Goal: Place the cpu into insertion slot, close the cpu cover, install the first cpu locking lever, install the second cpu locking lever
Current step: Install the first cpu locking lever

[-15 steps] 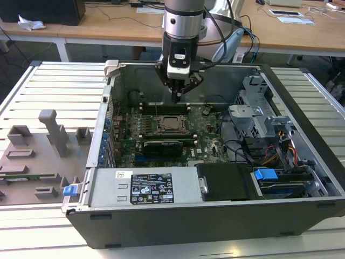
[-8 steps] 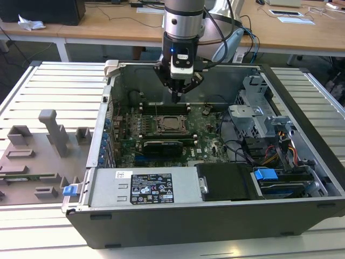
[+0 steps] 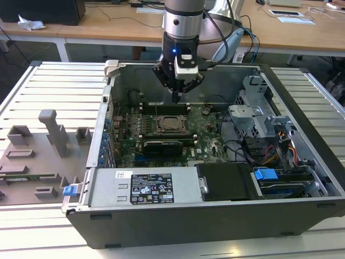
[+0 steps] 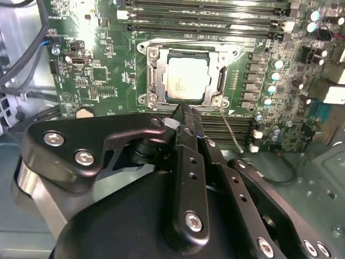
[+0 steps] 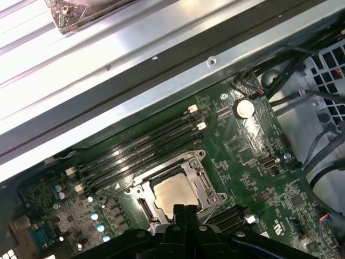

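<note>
The cpu [image 4: 183, 81] lies within the cpu cover [image 4: 155, 75], memory slots [image 4: 205, 24] just beside.

Exterior view: off the arm, high and well back, facing down into the open computer case [image 3: 215, 221] on the slatted surface [image 3: 54, 81]. It takes in the jaws above the motherboard [image 3: 207, 141].
First wrist view: close behind the jaws, looking past them onto the cpu [image 5: 171, 195].
Second wrist view: likewise close, from another side of the jaws.
Shared by both wrist views: cpu [image 4: 185, 80], memory slots [image 5: 140, 154] [image 4: 205, 21].

Bg: light wood desks [image 3: 97, 29] w/ papers [image 3: 295, 19] behind ribbed alu worktable [image 3: 59, 86], even indoor light.
</note>
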`<state>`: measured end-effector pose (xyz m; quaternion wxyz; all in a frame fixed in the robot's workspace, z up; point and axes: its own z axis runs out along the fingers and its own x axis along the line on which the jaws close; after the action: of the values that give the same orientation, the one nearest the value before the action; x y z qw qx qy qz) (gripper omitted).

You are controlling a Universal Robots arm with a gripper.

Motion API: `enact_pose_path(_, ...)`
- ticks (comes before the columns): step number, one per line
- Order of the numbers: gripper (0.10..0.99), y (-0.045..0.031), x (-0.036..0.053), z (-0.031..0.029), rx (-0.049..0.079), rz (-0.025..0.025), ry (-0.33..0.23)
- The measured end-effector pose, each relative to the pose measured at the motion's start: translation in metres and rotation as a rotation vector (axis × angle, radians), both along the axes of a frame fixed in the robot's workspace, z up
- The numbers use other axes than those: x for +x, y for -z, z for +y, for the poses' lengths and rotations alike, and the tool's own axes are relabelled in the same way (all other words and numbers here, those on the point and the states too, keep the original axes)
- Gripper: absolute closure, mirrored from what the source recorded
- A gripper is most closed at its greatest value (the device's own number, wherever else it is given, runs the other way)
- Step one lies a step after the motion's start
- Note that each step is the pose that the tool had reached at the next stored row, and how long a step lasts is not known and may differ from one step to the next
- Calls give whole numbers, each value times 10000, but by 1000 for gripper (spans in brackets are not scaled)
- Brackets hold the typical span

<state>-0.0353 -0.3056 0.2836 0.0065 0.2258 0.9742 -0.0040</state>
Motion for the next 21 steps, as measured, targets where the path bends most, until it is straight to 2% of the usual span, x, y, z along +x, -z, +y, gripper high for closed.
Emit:
enact_pose_path(9,980,0,0,0,0,0,-887)
enact_pose_path(12,980,0,0,0,0,0,-1834)
enact_pose_path(21,980,0,0,0,0,0,-2696)
